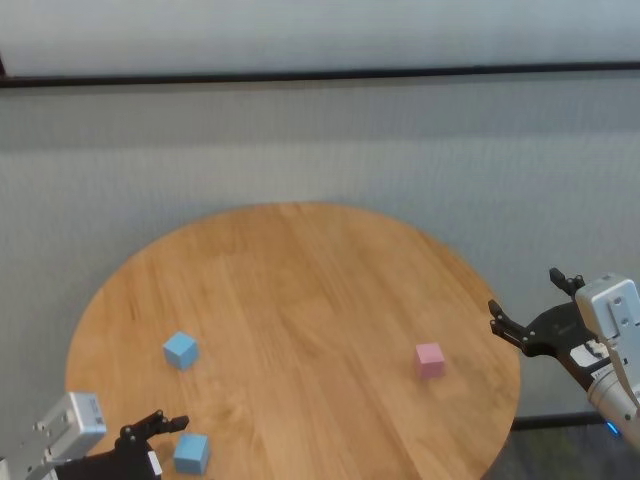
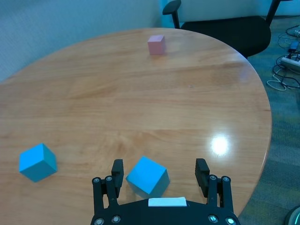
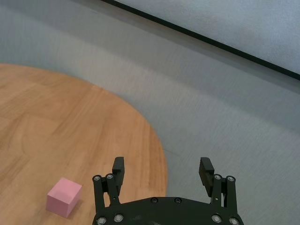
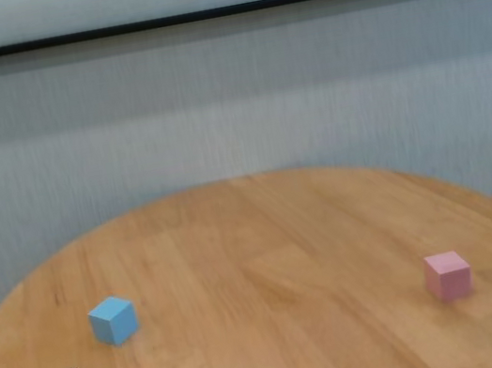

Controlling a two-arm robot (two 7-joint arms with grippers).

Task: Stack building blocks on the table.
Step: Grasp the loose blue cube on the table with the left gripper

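On the round wooden table (image 1: 300, 270) lie three cubes. One light blue cube (image 1: 180, 350) sits at the left. A second light blue cube (image 1: 191, 453) sits near the front left edge, and in the left wrist view (image 2: 147, 176) it lies between the open fingers of my left gripper (image 2: 159, 168), untouched. The left gripper (image 1: 165, 428) hovers low at the table's front left. The pink cube (image 1: 430, 360) sits at the right. My right gripper (image 1: 525, 292) is open and empty, beyond the table's right edge, apart from the pink cube (image 3: 64, 197).
A grey wall with a black rail (image 1: 320, 75) runs behind the table. The left wrist view shows a black office chair (image 2: 225, 26) and floor cables (image 2: 290, 56) past the table's far edge.
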